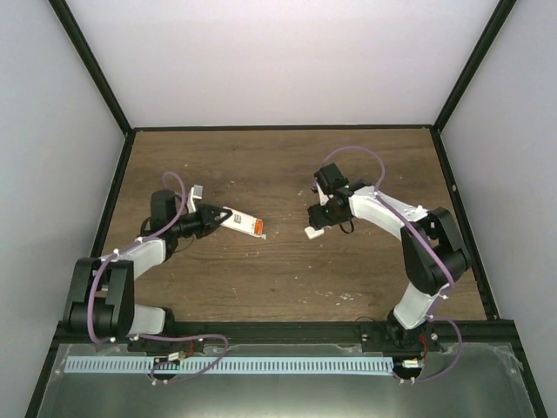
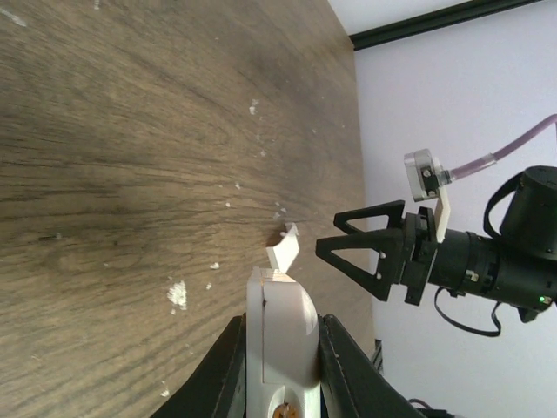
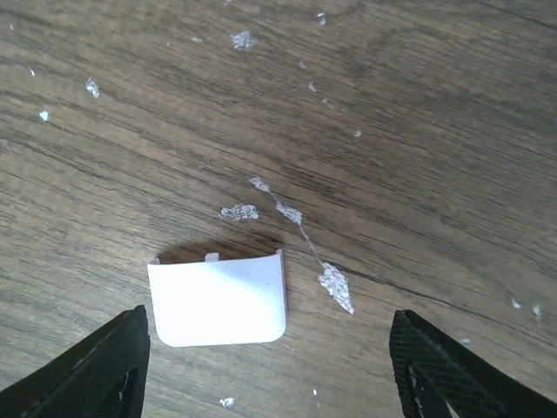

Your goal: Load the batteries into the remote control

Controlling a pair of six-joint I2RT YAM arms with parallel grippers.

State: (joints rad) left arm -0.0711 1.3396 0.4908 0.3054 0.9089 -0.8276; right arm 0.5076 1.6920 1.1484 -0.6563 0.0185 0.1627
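My left gripper (image 1: 209,219) is shut on the white remote control (image 1: 238,221) and holds it pointing right over the table. An orange-red battery end (image 1: 259,228) shows at the remote's far tip. In the left wrist view the remote (image 2: 280,322) sits between my fingers, with a bit of orange (image 2: 284,409) in its body at the bottom edge. My right gripper (image 1: 317,223) is open, just above the loose white cover piece (image 1: 311,232). In the right wrist view the cover (image 3: 218,301) lies flat between my spread fingers (image 3: 96,374), nearer the left one. I see no loose battery.
The wooden table (image 1: 278,270) has pale crumbs and specks (image 3: 335,286) around the cover. Black frame rails (image 1: 278,129) and white walls border the table. The right gripper (image 2: 370,252) shows close beyond the remote's tip in the left wrist view.
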